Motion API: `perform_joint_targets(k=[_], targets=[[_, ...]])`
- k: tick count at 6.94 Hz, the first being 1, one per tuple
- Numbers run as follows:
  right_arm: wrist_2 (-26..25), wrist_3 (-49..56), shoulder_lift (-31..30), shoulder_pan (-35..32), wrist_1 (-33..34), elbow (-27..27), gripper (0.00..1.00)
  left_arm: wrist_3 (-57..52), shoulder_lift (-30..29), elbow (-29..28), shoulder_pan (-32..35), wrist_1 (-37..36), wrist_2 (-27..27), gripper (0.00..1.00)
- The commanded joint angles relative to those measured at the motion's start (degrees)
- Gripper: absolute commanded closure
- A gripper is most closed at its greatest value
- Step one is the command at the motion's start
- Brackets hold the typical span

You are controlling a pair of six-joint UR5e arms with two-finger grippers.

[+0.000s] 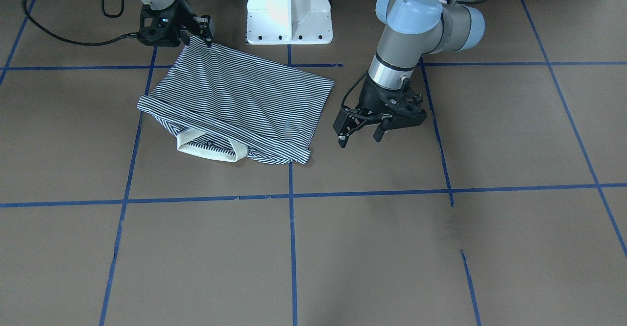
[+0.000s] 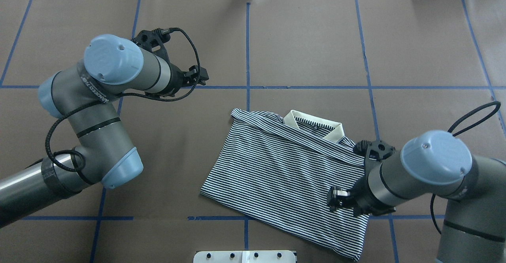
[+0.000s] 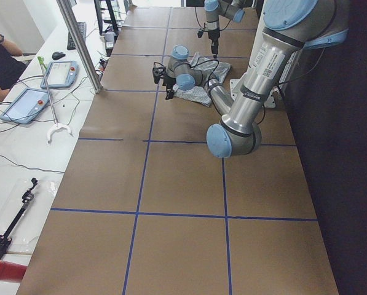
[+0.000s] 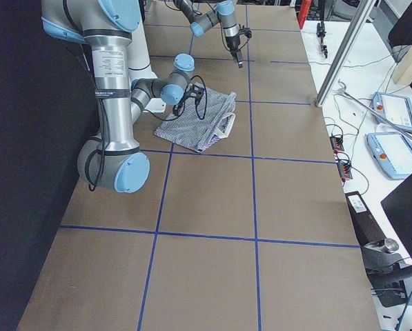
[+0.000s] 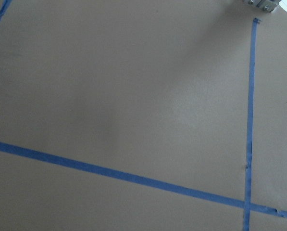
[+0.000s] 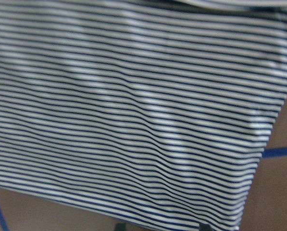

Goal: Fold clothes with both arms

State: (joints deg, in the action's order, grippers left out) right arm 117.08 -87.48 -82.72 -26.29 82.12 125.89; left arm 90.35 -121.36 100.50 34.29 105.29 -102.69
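Find the polo shirt (image 1: 235, 100) flat on the brown papered table (image 1: 392, 247), folded into a rough rectangle on the robot's right of centre, cream collar (image 1: 205, 152) at the edge away from the base.

See the right gripper (image 1: 202, 34) at the shirt's corner nearest the base, fingers parted. Cannot tell from any view whether touching the cloth or above it.

See the left gripper (image 1: 360, 138) near the shirt's opposite side, off the cloth, fingers spread, holding nothing.

Judge the fabric light, soft and limp. Expect sag and drag between two holds, and little slip once pinched.

Suggest pinching at corners or folded edges, both layers together, one corner per gripper. Avoid the collar: thicker, springy, likely to unfold. Watch for the top layer sliding off the lower.
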Motion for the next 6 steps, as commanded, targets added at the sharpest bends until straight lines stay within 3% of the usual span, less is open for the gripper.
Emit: perform_joint_targets(k=[1,2,4,6], targets=[[-7.7,0.0,4.2,-5.9,0.0,-0.5,0.0,15.3,0.1,5.6,-10.0,-10.1,3.2,0.0],[-9.9,0.6,6.1,-6.8,0.0,-2.0,0.0,20.9,-0.1,6.2,-14.6,-15.1,5.7,0.0],[-10.0,0.8,8.2,-7.3,-0.1,-5.4,0.0,26.9,0.4,5.3,-20.8,-16.0,8.2,0.0],[-9.8,0.7,8.2,-7.5,-0.5,-5.2,0.0,27.1,0.2,5.1,-21.9,-15.9,9.1,0.0]])
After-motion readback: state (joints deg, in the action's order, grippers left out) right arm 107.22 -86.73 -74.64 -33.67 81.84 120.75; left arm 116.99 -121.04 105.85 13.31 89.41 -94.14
